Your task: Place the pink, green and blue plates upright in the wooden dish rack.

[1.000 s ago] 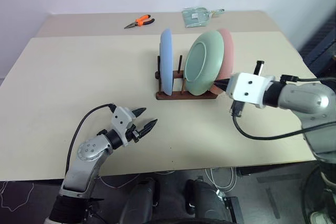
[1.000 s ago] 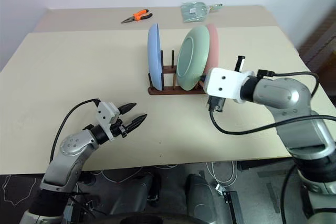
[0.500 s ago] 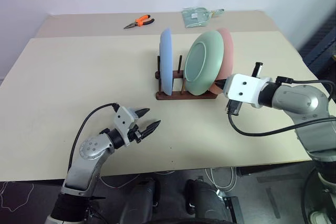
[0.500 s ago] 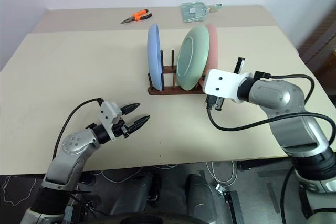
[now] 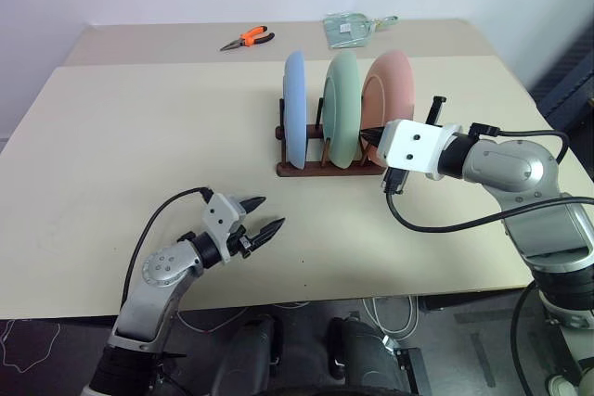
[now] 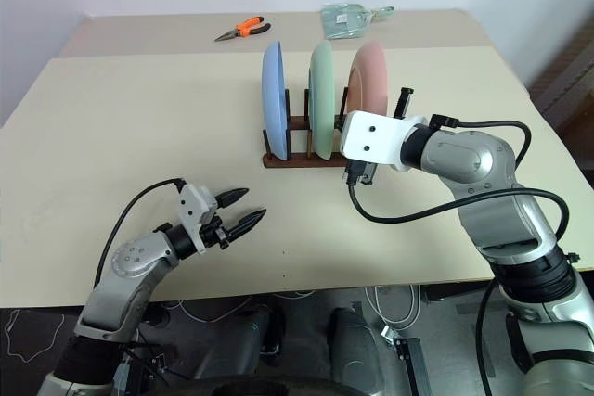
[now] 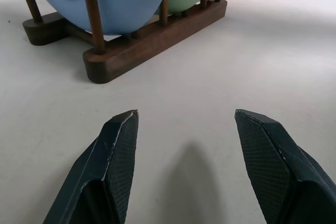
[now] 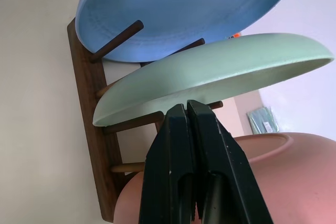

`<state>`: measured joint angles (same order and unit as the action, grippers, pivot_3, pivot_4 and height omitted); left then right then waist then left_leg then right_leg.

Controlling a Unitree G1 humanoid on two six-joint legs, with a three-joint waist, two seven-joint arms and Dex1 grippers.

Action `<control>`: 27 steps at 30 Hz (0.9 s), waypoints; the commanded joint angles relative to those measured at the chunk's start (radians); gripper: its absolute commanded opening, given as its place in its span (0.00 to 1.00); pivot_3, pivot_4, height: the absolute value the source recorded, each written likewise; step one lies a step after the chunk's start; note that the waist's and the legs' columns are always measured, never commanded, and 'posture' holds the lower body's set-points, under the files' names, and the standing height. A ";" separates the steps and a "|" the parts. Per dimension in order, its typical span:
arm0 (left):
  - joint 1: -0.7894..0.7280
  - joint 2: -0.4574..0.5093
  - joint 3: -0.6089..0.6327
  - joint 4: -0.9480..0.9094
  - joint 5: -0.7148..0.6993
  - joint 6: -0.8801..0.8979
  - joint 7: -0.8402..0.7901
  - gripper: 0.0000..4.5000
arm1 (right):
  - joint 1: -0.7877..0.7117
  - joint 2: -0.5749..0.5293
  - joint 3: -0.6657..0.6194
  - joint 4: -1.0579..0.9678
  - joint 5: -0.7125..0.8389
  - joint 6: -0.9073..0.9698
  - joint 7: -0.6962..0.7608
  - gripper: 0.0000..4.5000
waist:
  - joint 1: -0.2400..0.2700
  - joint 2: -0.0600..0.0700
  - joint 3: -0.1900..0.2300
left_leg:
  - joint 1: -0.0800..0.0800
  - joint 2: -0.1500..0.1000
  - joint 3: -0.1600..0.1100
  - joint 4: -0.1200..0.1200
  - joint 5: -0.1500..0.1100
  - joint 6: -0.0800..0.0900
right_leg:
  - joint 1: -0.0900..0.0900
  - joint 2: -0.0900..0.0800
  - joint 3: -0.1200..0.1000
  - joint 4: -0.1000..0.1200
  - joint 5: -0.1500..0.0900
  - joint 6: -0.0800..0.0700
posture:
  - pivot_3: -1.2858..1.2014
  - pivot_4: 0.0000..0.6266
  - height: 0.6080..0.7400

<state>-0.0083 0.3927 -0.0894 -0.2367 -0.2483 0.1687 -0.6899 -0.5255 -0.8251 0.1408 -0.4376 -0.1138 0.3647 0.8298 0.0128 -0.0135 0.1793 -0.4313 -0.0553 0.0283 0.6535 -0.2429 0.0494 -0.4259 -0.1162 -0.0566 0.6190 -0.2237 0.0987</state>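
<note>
Orange pliers (image 5: 246,39), plastic bag (image 5: 350,27) behind wooden dish rack (image 5: 327,167)

Three plates (image 5: 339,108) stand side by side in the rack (image 5: 327,166) mid-table; pliers (image 5: 246,39) lie behind.

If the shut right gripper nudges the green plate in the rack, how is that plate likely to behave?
The green plate stands on edge between thin pegs of the wooden dish rack, so it would probably rock or lean rather than slide. It looks rigid, unlikely to flex. Its matte surface may give the shut right gripper some friction.
</note>
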 commanded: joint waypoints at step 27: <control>0.093 0.137 0.269 0.031 0.000 -0.059 0.084 0.67 | 0.304 0.123 -0.318 0.542 0.282 -0.294 0.015 0.00 | -0.001 0.003 -0.001 | 0.004 0.000 0.001 -0.001 -0.001 0.001 | 0.004 -0.001 0.001 -0.001 0.000 0.000 | 0.52 0.24 1.00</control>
<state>0.0845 0.5306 0.1606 -0.1620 -0.2472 0.1259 -0.6186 -0.1955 -0.7049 -0.1676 0.1095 0.1582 0.1012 0.8433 0.0117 -0.0106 0.1778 -0.4276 -0.0553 0.0291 0.6528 -0.2439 0.0507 -0.4222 -0.1169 -0.0561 0.6181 -0.2237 0.0986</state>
